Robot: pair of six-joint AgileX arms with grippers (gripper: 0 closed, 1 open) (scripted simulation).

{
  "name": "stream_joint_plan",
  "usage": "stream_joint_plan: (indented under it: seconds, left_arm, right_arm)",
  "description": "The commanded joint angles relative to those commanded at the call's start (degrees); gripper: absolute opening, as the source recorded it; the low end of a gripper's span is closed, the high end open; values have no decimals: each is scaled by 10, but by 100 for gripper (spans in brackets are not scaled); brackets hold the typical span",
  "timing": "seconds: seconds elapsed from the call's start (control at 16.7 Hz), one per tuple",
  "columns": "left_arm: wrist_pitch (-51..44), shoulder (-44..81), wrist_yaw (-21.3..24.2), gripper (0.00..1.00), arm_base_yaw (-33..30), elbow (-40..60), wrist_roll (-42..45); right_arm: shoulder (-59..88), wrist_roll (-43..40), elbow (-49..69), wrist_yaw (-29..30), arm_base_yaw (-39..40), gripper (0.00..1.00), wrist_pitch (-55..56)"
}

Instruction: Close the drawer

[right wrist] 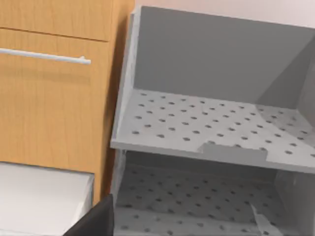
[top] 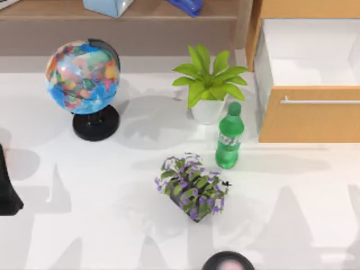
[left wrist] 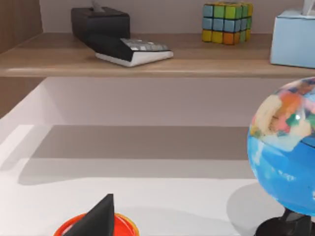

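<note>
Drawer [top: 306,84] sits pulled out at the far right of the table [top: 84,191]. I cannot tell how either claw stands.

Drawer [top: 306,121]: light orange-tan wood front, matt, faint grain; thin silver metal-look bar handle [top: 320,101]; smooth white inner walls. Table [top: 84,197]: smooth white, slight sheen, soft reflections. Globe [top: 83,76]: glossy, plastic look, black shiny base. Green bottle [top: 229,138]: translucent glossy plastic. Leafy plant pot [top: 208,109]: smooth white. Shelf [left wrist: 147,61]: brown wood, matt grain. Tissue box [left wrist: 294,39]: pale blue, matt, card-like. Grey rack [right wrist: 211,132]: matt perforated panels, metal-ish. Puzzle cube [left wrist: 227,22]: glossy coloured plastic.
</note>
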Motion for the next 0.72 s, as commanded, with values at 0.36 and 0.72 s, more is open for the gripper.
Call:
stream_joint_plan:
  seconds: [0.36,0.72]
  left_arm:
    - [0,0,0,100,0,0,0]
    - [0,0,0,100,0,0,0]
  right_arm:
    - [140,-217,-104,156,179,100,190]
    - [313,-486,-182,365,382,100,426]
